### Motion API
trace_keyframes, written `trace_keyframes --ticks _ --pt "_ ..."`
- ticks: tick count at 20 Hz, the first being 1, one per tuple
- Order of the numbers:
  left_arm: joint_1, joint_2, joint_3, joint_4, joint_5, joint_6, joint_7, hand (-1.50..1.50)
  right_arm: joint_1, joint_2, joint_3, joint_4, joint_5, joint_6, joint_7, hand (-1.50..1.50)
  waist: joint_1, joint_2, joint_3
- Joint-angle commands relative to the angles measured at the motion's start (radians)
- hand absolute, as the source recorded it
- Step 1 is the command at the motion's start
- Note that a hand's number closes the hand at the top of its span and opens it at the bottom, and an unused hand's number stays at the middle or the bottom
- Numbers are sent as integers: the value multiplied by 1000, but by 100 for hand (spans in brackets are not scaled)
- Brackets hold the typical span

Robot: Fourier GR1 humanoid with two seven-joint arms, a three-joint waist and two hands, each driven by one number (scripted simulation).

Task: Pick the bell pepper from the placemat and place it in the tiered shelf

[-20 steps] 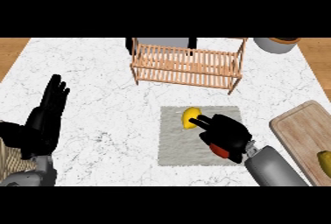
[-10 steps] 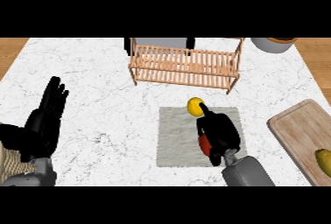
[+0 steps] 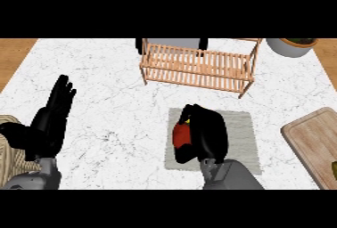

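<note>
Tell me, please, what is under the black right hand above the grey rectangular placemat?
The black right hand curls over the bell pepper: only a red side shows, the rest is covered. Beneath both lies the grey rectangular placemat.

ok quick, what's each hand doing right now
Left hand: open, holding nothing, resting at the view's left.
Right hand: shut, curled round the bell pepper, over the placemat.
</note>
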Motion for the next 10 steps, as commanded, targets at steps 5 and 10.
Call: trace_keyframes --ticks 5,10 --pt "-7 -2 9 21 5 -2 -5 0 -274 5 95 -163 77 -162 498 150 -17 -6 -3" --pt "-16 15 31 18 10 -5 9 0 -426 4 29 -118 133 -38 588 150 -23 -4 -3"
